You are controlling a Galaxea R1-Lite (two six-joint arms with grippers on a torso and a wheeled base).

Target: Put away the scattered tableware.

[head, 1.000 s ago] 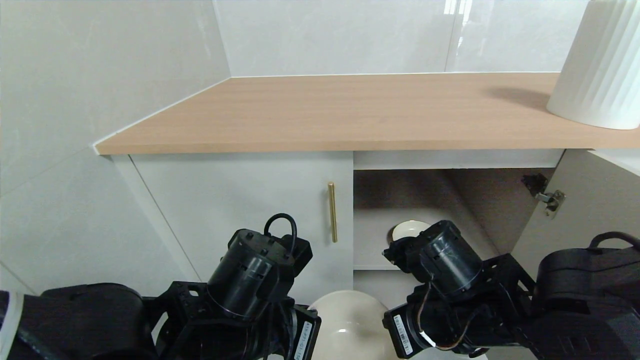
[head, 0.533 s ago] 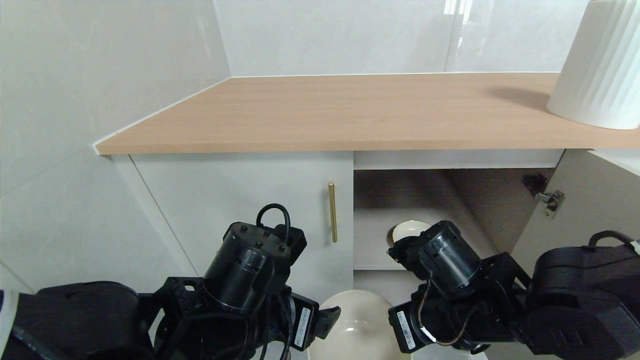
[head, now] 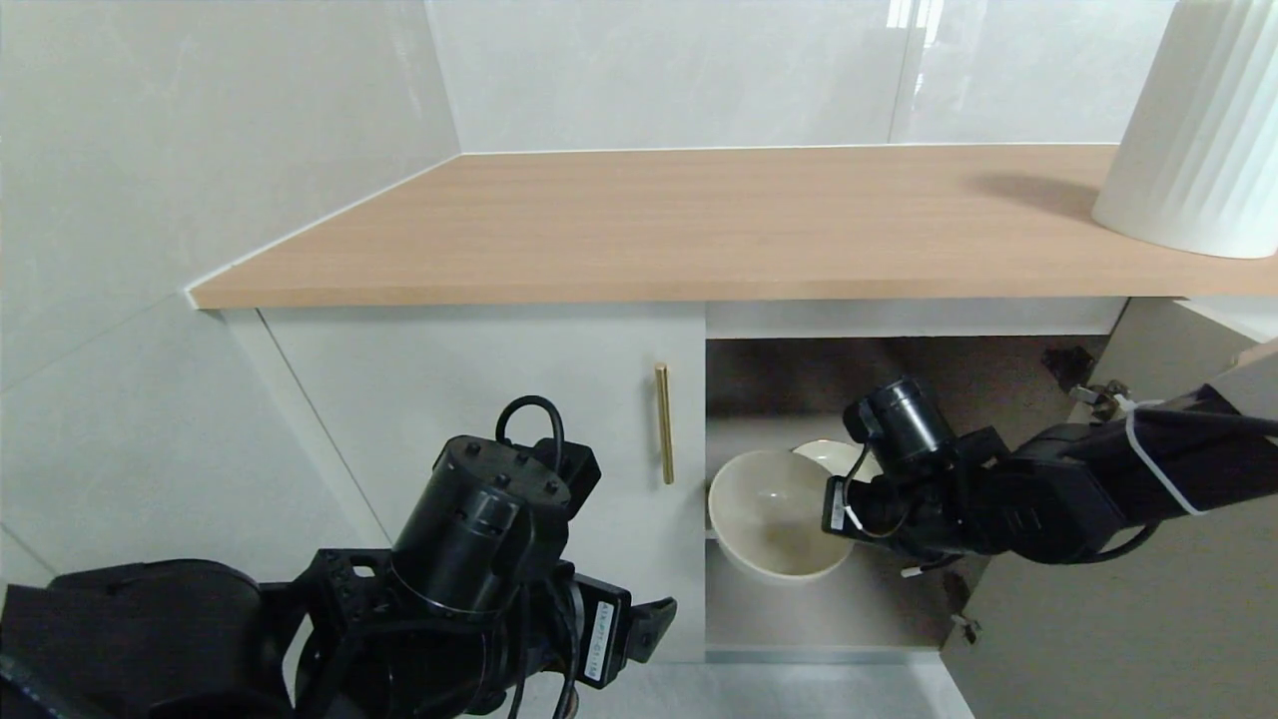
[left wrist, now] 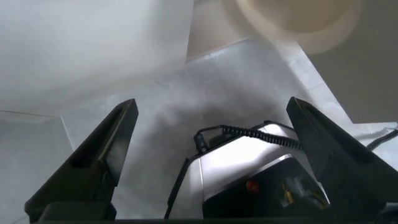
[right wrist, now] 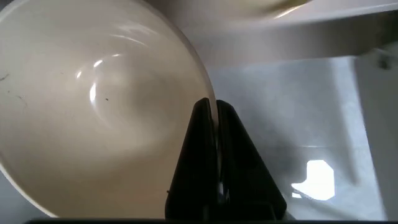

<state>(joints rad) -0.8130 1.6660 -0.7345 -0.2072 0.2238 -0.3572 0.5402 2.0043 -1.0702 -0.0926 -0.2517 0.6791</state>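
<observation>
1. The right gripper (head: 831,511) clenched the rim of a smooth, glossy cream bowl (head: 774,514), held tilted at the open cabinet (head: 899,318), just near of a dish (head: 834,454) on its shelf (head: 739,439).
2. This looked like the stowing step. Next it would need levelling onto that shelf, then release.
3. The left gripper (left wrist: 211,155) hung spread wide and empty.

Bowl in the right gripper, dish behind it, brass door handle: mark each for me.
bowl (head: 769,514), head view, inner floor.
dish (head: 825,455), head view, visible near rim.
brass door handle (head: 662,424), head view, mid-shaft.
</observation>
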